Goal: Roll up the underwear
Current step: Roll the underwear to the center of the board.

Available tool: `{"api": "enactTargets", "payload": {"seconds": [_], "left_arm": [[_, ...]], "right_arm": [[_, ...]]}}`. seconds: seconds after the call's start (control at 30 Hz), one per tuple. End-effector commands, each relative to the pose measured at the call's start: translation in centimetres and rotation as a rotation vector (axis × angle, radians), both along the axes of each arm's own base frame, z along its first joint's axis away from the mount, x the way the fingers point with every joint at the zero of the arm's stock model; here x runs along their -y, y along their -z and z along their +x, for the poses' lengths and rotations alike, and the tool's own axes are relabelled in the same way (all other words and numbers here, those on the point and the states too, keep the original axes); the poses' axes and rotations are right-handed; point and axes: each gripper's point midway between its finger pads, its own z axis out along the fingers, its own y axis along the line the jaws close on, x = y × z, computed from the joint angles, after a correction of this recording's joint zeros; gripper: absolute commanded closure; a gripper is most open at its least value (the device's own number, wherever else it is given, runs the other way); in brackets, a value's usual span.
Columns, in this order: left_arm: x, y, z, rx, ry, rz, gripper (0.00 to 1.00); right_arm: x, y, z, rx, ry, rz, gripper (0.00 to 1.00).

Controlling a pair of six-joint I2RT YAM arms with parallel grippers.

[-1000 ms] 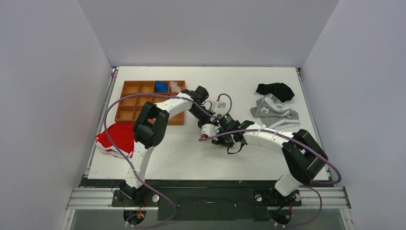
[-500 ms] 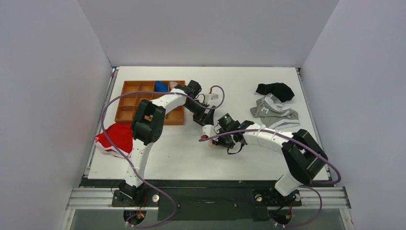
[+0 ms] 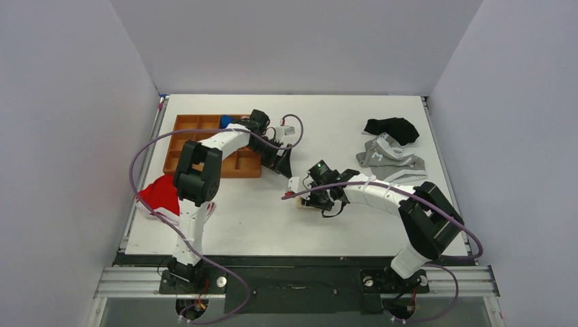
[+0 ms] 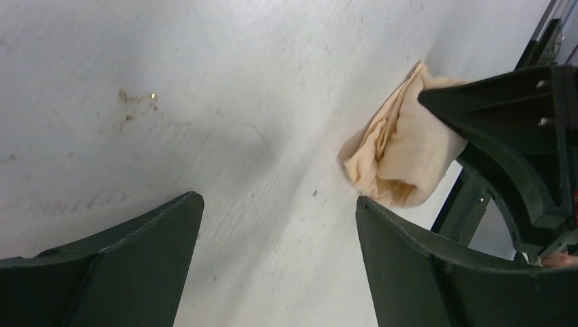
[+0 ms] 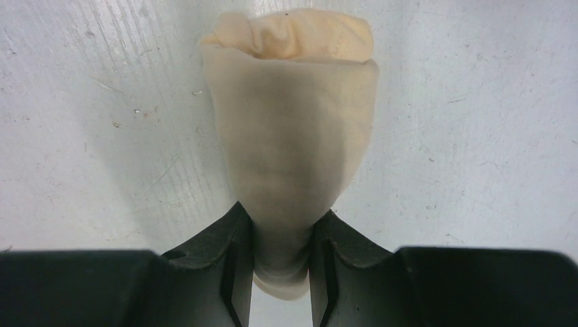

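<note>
White worktop (image 3: 259, 221) carries the underwear (image 5: 293, 122), a cream roll lying near its middle. Right hand (image 5: 283, 225) grips one end of the roll between its fingers. Left hand (image 4: 278, 201) hangs just beside it, spread wide and holding nothing. Orange tray (image 3: 180, 139) sits far left.

The left gripper (image 3: 284, 167) is drawn back from the underwear (image 4: 402, 157) toward the orange tray (image 3: 180, 146). More of the red garment (image 3: 159, 193) is covered by its arm.
</note>
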Motion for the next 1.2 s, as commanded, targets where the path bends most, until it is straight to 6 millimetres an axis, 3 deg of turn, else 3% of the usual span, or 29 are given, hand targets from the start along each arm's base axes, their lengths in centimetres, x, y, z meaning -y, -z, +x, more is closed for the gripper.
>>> {"api": "enactTargets", "payload": {"seconds": [0.0, 0.23, 0.33, 0.67, 0.83, 0.97, 1.17], "left_arm": [[-2.7, -2.0, 0.8, 0.081, -0.045, 0.040, 0.19], [-7.0, -5.3, -0.7, 0.144, -0.136, 0.024, 0.20], [-8.3, -6.2, -2.5, 0.181, -0.149, 0.011, 0.19], [-9.1, -7.5, -6.3, 0.295, -0.060, -0.054, 0.19], [-9.9, -7.4, -7.3, 0.412, -0.035, -0.036, 0.19], [-10.3, -8.6, -7.9, 0.561, -0.015, -0.029, 0.19], [-8.8, -8.7, -8.9, 0.717, 0.087, 0.043, 0.19]], "right_arm": [[2.2, 2.6, -3.3, -0.175, 0.034, -0.082, 1.00], [2.1, 2.5, -2.2, -0.233, 0.079, -0.046, 1.00], [1.8, 2.5, -1.8, -0.275, 0.089, -0.031, 1.00], [1.7, 2.9, -1.3, -0.434, 0.124, -0.028, 1.00], [1.7, 3.0, -1.0, -0.509, 0.150, -0.034, 1.00], [1.9, 3.4, -0.7, -0.567, 0.174, -0.047, 1.00], [1.9, 3.7, -0.2, -0.615, 0.210, -0.063, 1.00]]}}
